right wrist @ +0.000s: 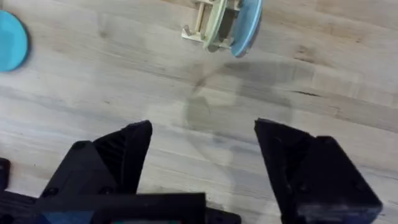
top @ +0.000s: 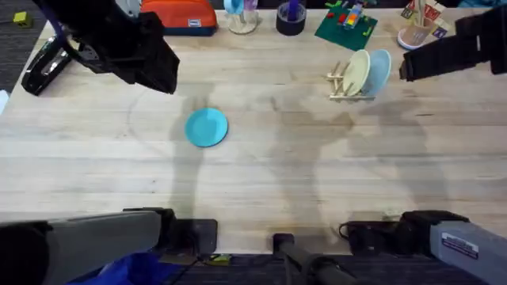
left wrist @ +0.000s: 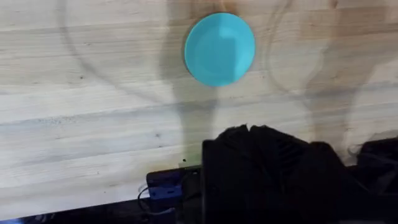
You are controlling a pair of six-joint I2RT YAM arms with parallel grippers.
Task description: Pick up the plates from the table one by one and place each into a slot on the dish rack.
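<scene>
A small round bright turquoise plastic plate (top: pixel 207 127) lies flat on the large pale wooden plank desk (top: pixel 261 174), left of the middle and well apart from everything else. Toward the far right of the desk stands the small light-wood dish rack (top: pixel 342 82) with thin upright dowels, and two more round plates stand on edge in it: a cream plate (top: pixel 358 71) and, just beside it on the right, a pale blue plate (top: pixel 378 70). The left arm hangs high over the far left of the desk, dark and large in the overhead view, its shadow falling near the turquoise plate; from its wrist camera the turquoise plate (left wrist: pixel 219 48) shows whole on the bare wood, and the left gripper (left wrist: pixel 273 168) is a dark mass in which I cannot tell how the fingers stand. The right gripper (right wrist: pixel 204 155) is spread wide with nothing between its black fingers (right wrist: pixel 127 152), held above bare desk on the near side of the rack; its wrist view shows the rack (right wrist: pixel 202 22) with the pale blue plate (right wrist: pixel 247 25) leaning in it. Along the far edge of the desk sit a green building-block board (top: pixel 346 28) and a red case (top: pixel 181 16).
</scene>
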